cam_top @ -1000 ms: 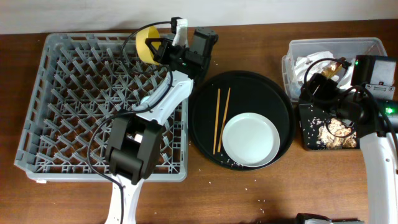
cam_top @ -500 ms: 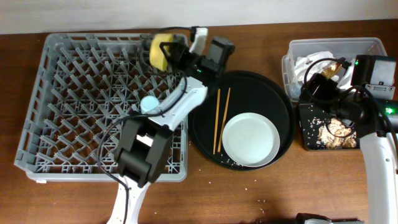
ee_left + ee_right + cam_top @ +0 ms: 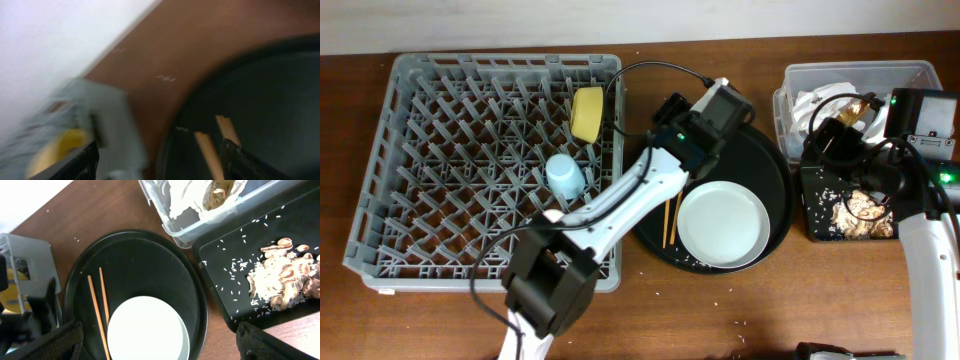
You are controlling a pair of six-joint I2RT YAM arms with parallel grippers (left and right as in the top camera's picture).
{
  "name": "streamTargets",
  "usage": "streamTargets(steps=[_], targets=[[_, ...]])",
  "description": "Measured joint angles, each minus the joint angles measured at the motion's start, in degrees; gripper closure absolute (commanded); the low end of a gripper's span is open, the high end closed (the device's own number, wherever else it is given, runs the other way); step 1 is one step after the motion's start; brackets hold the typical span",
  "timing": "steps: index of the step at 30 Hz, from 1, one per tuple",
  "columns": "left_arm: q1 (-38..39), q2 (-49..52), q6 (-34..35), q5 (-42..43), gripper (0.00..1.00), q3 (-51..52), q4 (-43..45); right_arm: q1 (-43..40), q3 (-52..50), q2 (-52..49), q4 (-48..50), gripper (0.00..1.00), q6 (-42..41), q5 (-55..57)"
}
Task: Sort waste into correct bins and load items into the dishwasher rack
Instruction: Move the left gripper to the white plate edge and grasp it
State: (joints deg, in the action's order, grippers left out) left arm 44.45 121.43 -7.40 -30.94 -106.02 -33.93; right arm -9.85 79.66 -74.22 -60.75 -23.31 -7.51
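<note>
A yellow bowl [image 3: 587, 112] stands on edge in the grey dishwasher rack [image 3: 470, 150], near its far right corner. A light blue cup [image 3: 565, 176] sits in the rack below it. My left gripper [image 3: 160, 165] is open and empty, hovering over the left rim of the black round tray [image 3: 770, 170], just above the far ends of the two chopsticks [image 3: 207, 150]. A white plate [image 3: 722, 223] lies on the tray beside the chopsticks [image 3: 669, 220]. My right gripper [image 3: 160, 347] hangs open and empty, high at the tray's right side.
A clear bin [image 3: 850, 80] with crumpled paper stands at the far right. In front of it a black bin [image 3: 845, 215] holds food scraps and rice. Loose rice grains dot the table near the tray.
The left gripper let go of the yellow bowl in the rack, opened, and swung right over the tray. The blue cup came into view. The right arm stayed still.
</note>
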Motion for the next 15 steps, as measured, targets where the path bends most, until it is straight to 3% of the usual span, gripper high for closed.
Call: streamTargets(steps=[4,10,15], targets=[[-1.5,-0.9,1.9,16.0,0.23,-0.1,-8.1,0.0,0.0,0.0,0.0,0.02,0.0,0.0],[-1.8,-0.9,2.6,23.6,0.23,-0.1,-11.2,0.0,0.0,0.0,0.0,0.02,0.0,0.0],[-1.8,-0.9,2.5,24.8,0.23,-0.1,-12.7,0.0,0.0,0.0,0.0,0.02,0.0,0.0]])
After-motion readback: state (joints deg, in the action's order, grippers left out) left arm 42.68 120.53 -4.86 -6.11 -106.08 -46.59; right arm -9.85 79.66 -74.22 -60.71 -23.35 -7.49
